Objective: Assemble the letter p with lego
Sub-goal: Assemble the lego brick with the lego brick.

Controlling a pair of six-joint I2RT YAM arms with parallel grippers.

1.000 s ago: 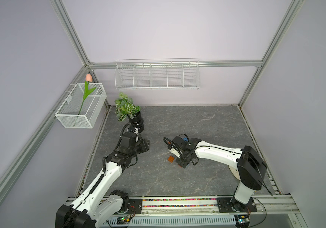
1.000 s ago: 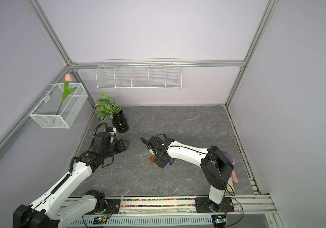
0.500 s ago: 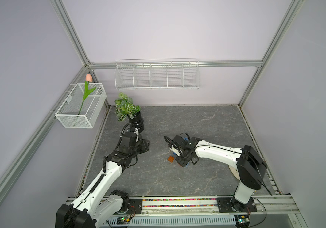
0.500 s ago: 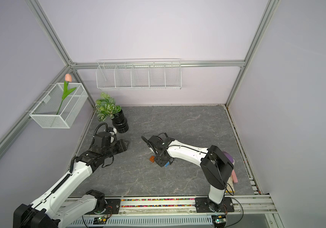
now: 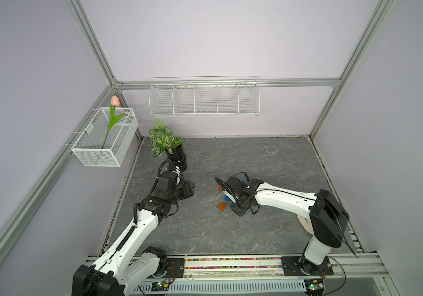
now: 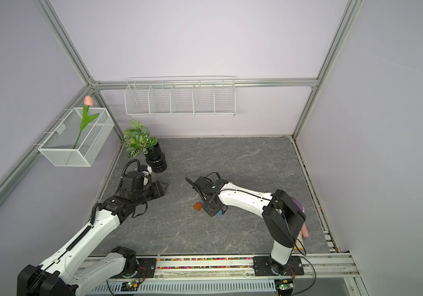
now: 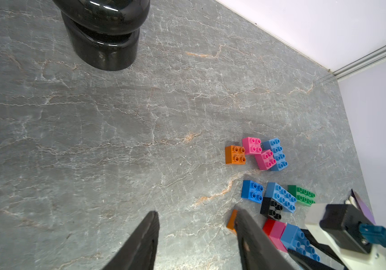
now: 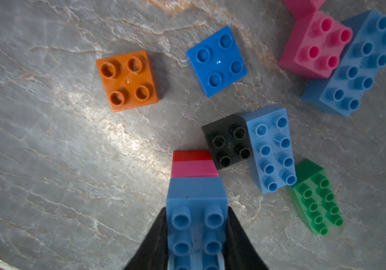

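Three-brick stack (image 8: 195,187), moved slightly
Our right gripper (image 8: 196,210) stays clamped on it (left gripper (image 7: 196,212) gapes, empty); the P looks barely begun.

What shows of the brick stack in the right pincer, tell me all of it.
The stack is three glossy plastic layers: a light blue oblong brick, studs towards the wrist camera, then a pink layer, then a red layer at the far end. The right pincer is shut on the blue brick's long sides. The red end lies close by the black brick; contact cannot be told.
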